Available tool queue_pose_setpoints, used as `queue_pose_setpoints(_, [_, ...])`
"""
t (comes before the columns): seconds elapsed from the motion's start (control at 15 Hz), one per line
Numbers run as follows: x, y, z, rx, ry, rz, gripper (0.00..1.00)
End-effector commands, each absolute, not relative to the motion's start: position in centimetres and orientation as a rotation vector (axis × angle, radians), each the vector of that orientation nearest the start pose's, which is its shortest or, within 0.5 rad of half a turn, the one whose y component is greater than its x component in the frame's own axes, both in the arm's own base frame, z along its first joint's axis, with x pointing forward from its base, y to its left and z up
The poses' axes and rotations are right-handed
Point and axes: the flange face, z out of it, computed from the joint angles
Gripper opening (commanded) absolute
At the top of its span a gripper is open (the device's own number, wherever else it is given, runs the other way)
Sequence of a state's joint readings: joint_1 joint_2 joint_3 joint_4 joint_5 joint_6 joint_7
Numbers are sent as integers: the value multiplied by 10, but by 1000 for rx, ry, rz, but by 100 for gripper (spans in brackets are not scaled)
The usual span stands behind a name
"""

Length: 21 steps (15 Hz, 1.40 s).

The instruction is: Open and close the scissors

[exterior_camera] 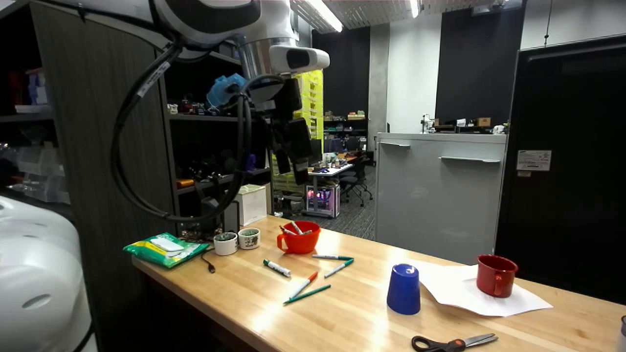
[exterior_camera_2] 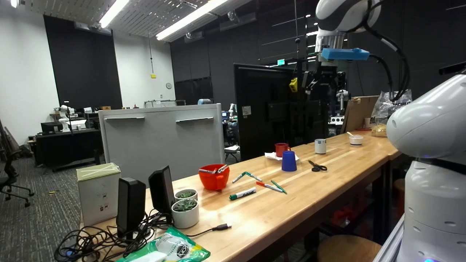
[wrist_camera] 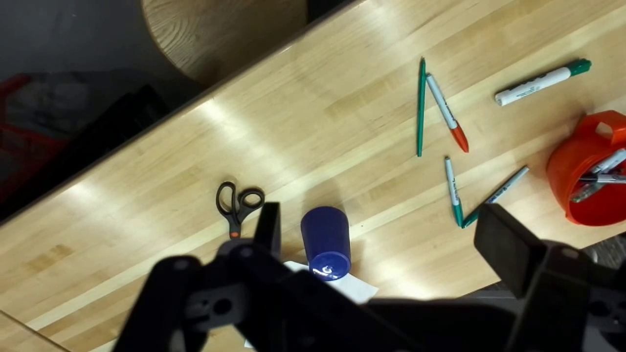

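Note:
The scissors (exterior_camera: 456, 345) lie flat on the wooden table, dark loop handles at one end and grey blades at the other. Both exterior views show them, near the blue cup (exterior_camera_2: 289, 161). In the wrist view the scissors' handles (wrist_camera: 235, 215) appear left of the cup, their loops spread apart, while the blades are hidden behind a finger. How far the blades are parted is hard to tell. My gripper (wrist_camera: 384, 215) hangs high above the table, jaws wide apart, nothing between them. In an exterior view the gripper (exterior_camera: 292, 175) points downward, well away from the scissors.
The upturned blue cup stands close to the scissors. A red mug (exterior_camera: 496, 276) sits on white paper (exterior_camera: 455, 288). Several markers and pens lie about the table (wrist_camera: 313, 122), near an orange-red bowl (wrist_camera: 567, 171) holding pens. Planters (exterior_camera_2: 185, 214) and speakers (exterior_camera_2: 131, 203) occupy one end.

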<state>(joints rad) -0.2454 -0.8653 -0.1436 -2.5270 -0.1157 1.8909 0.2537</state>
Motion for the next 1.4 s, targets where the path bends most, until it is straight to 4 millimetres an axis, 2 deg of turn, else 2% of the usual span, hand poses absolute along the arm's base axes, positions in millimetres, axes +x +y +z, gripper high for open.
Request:
queue_pose_setpoints(0.0, [285, -136, 561, -3005, 898, -352, 100])
queue_pose_setpoints(0.4, [287, -138, 560, -3007, 903, -345, 100])
queue_pose_setpoints(0.8, [302, -172, 546, -3019, 900, -369, 100])
queue_pose_setpoints(1.33, [331, -222, 517, -3059, 904, -293, 100])
